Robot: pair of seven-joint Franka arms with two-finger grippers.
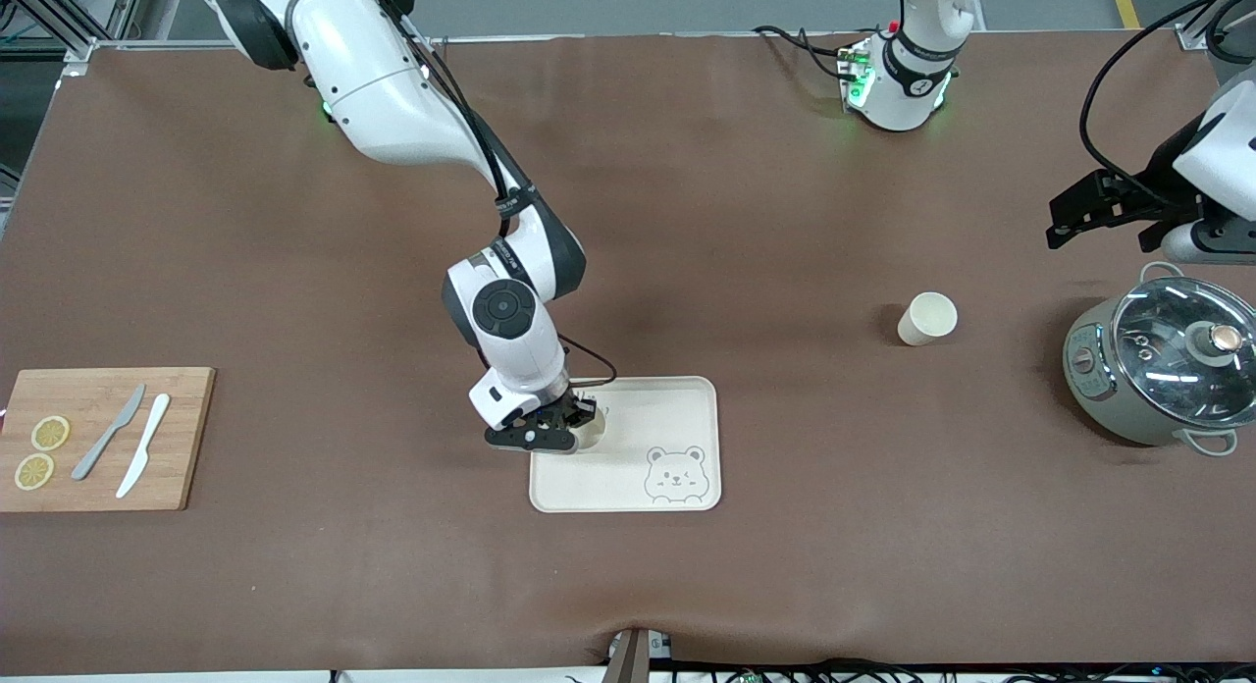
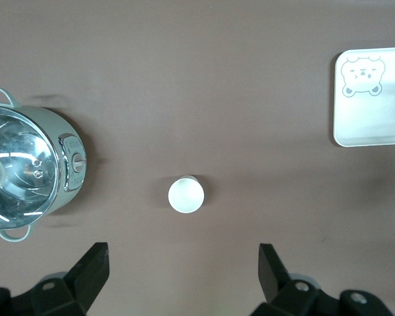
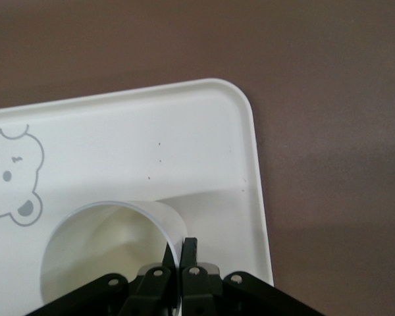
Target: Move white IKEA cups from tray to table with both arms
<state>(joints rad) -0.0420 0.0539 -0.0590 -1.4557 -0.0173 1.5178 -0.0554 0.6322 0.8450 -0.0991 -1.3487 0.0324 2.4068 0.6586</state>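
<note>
One white cup (image 3: pixel 112 257) stands on the cream bear tray (image 1: pixel 677 408), at the tray's end toward the right arm. My right gripper (image 1: pixel 579 420) is shut on that cup's rim wall (image 3: pixel 174 230), one finger inside and one outside. The cup is mostly hidden by the gripper in the front view (image 1: pixel 594 426). The second white cup (image 1: pixel 926 318) stands upright on the brown table toward the left arm's end; it also shows in the left wrist view (image 2: pixel 185 195). My left gripper (image 1: pixel 1065 222) is open and empty, in the air above the table beside the pot.
A grey pot with a glass lid (image 1: pixel 1168 369) stands at the left arm's end, also in the left wrist view (image 2: pixel 26 174). A wooden board (image 1: pixel 98 438) with two knives and lemon slices lies at the right arm's end. The bear tray shows in the left wrist view (image 2: pixel 375 125).
</note>
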